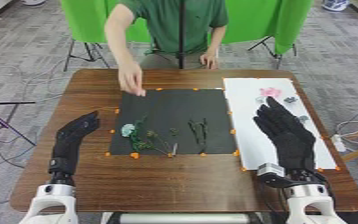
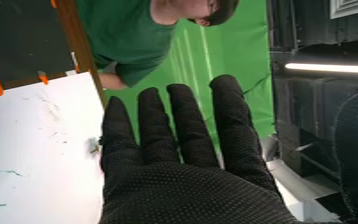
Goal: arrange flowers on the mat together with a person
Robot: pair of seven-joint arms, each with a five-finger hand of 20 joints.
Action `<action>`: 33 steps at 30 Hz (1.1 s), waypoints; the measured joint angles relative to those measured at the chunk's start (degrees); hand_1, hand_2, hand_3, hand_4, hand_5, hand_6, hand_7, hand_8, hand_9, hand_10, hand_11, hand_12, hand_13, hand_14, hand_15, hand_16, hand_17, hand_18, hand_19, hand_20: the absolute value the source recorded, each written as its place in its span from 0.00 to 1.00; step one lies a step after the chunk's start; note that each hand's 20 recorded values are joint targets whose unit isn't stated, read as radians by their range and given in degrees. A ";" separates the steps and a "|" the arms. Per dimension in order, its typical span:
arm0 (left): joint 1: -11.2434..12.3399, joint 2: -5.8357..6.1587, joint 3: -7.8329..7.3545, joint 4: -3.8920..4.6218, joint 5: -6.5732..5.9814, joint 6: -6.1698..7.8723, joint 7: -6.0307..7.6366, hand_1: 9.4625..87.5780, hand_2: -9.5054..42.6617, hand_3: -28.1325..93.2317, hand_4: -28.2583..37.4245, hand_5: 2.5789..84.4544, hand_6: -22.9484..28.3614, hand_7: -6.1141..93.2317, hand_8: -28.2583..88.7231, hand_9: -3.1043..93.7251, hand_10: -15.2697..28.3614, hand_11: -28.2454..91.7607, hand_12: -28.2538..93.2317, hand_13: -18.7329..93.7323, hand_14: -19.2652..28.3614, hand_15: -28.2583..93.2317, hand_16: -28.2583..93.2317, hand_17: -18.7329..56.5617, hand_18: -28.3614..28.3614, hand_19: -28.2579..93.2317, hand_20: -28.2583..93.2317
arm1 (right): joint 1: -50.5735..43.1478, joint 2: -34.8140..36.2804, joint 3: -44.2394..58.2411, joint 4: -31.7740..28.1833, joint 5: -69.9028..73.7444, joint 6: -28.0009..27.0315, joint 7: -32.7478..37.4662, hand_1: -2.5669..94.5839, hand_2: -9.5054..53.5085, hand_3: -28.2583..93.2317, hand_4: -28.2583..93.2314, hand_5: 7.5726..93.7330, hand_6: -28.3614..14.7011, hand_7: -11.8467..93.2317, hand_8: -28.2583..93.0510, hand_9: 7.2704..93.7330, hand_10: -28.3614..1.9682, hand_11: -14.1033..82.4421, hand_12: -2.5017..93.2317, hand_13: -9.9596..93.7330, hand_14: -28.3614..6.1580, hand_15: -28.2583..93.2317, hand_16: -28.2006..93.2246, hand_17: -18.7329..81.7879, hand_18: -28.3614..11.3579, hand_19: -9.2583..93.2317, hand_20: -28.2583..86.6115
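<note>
As my left hand [image 1: 71, 137] hung left of the dark mat [image 1: 167, 102], its fingers loosely extended and holding nothing, the pale blue flower [image 1: 128, 130] lay on the mat's left side among green stems. A person's hand [image 1: 132, 82] hung over the far left edge, a likely obstacle to any placing there. Right of the stems, two thin twigs [image 1: 198, 134] ran near to far. Farther right, above the white sheet [image 1: 245, 90], my right hand [image 1: 289, 137] was empty, its fingers straight and open. Just beyond their tips lay the pink flower [image 1: 270, 92], nearer that hand than my left; its long axis I could not tell. A dark piece [image 1: 290, 100] close beside it probably called for a careful pinch.
</note>
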 measured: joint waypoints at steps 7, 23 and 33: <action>0.00 -0.04 -1.23 0.45 -2.12 0.33 0.23 0.08 0.56 0.77 0.00 0.53 0.56 0.18 0.18 0.49 0.67 0.37 0.33 0.48 0.77 0.35 0.23 0.32 0.70 0.32 0.36 | 0.00 0.00 0.00 0.06 -0.05 0.00 0.02 0.09 0.19 0.87 0.09 0.38 0.64 0.19 0.18 0.34 0.48 0.18 0.16 0.35 0.47 0.29 0.36 0.33 0.35 0.12 0.46; 0.47 0.00 -2.64 2.16 -9.32 3.98 1.69 0.14 0.61 0.79 0.00 0.51 0.56 0.18 0.18 0.49 0.67 0.38 0.33 0.49 0.76 0.35 0.23 0.34 0.70 0.33 0.37 | 0.02 0.01 0.02 0.21 -0.30 -0.01 -0.07 0.11 0.15 0.87 0.09 0.38 0.64 0.19 0.18 0.34 0.48 0.18 0.16 0.35 0.47 0.29 0.37 0.33 0.35 0.12 0.46; 0.44 0.00 -2.62 2.20 -8.74 3.96 1.63 0.14 0.53 0.79 0.00 0.52 0.56 0.18 0.18 0.49 0.67 0.38 0.33 0.49 0.77 0.36 0.23 0.34 0.70 0.33 0.37 | 1.25 2.38 2.41 -0.11 -6.73 3.12 0.71 0.19 0.07 0.85 0.11 0.40 0.61 0.21 0.18 0.37 0.44 0.19 0.19 0.40 0.42 0.31 0.39 0.37 0.35 0.23 0.52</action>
